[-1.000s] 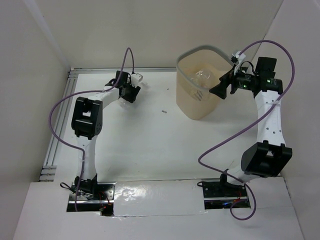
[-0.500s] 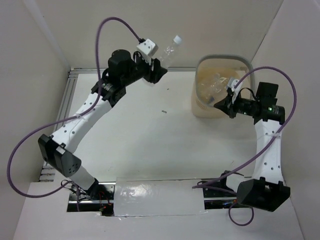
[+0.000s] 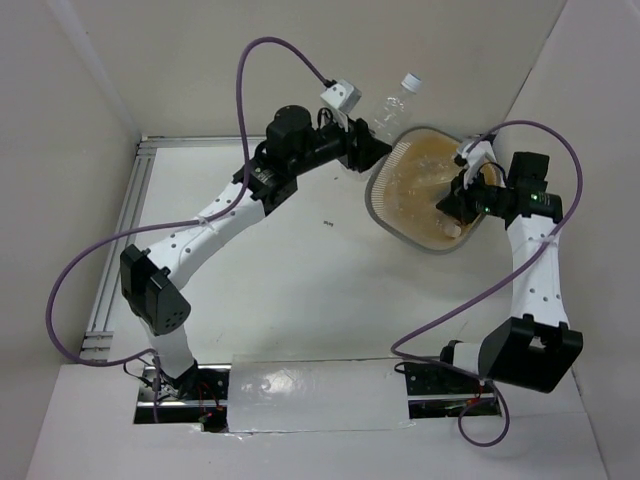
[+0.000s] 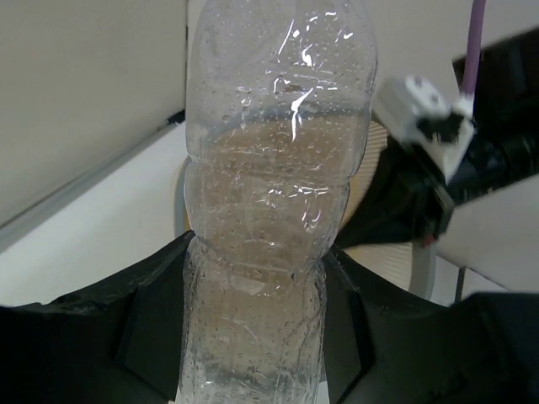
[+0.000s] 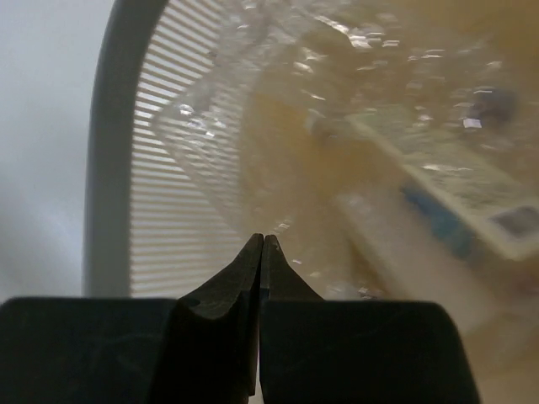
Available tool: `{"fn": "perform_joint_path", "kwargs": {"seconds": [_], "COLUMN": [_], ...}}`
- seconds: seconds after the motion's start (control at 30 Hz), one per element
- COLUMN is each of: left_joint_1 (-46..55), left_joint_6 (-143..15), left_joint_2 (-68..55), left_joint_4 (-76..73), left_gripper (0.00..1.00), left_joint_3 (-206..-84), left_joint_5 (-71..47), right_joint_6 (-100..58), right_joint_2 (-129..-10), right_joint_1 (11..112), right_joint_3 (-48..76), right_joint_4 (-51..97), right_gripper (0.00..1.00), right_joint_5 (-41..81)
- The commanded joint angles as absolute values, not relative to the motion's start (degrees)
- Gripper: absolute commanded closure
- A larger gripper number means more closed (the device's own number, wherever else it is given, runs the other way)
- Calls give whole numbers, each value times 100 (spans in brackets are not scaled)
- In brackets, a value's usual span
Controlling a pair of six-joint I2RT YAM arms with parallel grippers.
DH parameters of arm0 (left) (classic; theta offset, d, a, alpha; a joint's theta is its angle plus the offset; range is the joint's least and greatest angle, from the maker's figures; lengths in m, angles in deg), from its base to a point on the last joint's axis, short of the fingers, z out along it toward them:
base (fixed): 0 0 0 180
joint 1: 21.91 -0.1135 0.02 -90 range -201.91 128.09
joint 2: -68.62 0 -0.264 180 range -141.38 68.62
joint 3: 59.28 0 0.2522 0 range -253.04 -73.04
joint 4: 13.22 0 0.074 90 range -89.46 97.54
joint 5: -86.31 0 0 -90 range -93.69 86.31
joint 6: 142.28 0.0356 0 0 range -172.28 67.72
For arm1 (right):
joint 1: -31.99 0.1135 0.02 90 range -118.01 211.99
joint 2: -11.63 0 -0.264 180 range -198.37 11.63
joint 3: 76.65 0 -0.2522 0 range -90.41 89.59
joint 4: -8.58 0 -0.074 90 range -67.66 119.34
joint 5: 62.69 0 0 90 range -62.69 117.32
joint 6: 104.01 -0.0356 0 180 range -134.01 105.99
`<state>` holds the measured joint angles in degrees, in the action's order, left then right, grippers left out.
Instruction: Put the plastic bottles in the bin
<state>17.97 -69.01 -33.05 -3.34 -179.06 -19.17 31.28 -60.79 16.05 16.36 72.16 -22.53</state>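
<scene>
At the bin (image 3: 376,190), the right gripper (image 3: 447,203), jaws pressed together, and its arm cover the right half of the mouth and bar entry there. At the bin's far-left rim the left gripper (image 3: 368,150) and the clear bottle (image 3: 388,108) it clamps crowd the approach. Bottles (image 5: 253,126) lie inside the bin, and the surface (image 3: 300,270) to its near left is open.

The bin (image 3: 385,180) is at the far right of the table (image 3: 300,270), with one arm reaching in from each side. The left claw (image 3: 374,150) is just beside the bin's far-left rim, and the bottle (image 3: 393,105) clamped between its fingers sticks out past it toward the back wall. The right claw (image 3: 452,205) is over the bin's right half, above other bottles (image 5: 244,126) lying inside.
</scene>
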Motion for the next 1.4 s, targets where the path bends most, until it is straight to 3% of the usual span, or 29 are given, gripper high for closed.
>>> {"fn": "perform_joint_path", "kwargs": {"seconds": [0.0,0.23,0.7,1.2,1.37], "left_joint_1": [1913,1913,1913,1860,1860], "left_joint_6": [-7126,-7188,-7522,-7416,-7478], "left_joint_2": [-2956,-2867,-2683,-2033,-2041], "left_joint_4": [-965,-1194,-2055,-2214,-2327], "left_gripper": [62,61,61,61,61], "left_joint_3": [-17659,-17271,-16498,-15812,-15873], "left_joint_5": [-2048,-2171,-2425,-2320,-2320], "right_joint_6": [2511,1648,1569,1455,1455], "right_joint_2": [-6280,-7008,-8072,-8680,-8619], "right_joint_1": [1538,1477,1292,1881,1934], "right_joint_3": [893,488,-532,-1254,-1254], "right_joint_4": [6470,5785,6223,6338,6224], "right_gripper": [100,100,97,95,88], "right_joint_5": [-2015,-1180,-1329,-1040,-1188]}}
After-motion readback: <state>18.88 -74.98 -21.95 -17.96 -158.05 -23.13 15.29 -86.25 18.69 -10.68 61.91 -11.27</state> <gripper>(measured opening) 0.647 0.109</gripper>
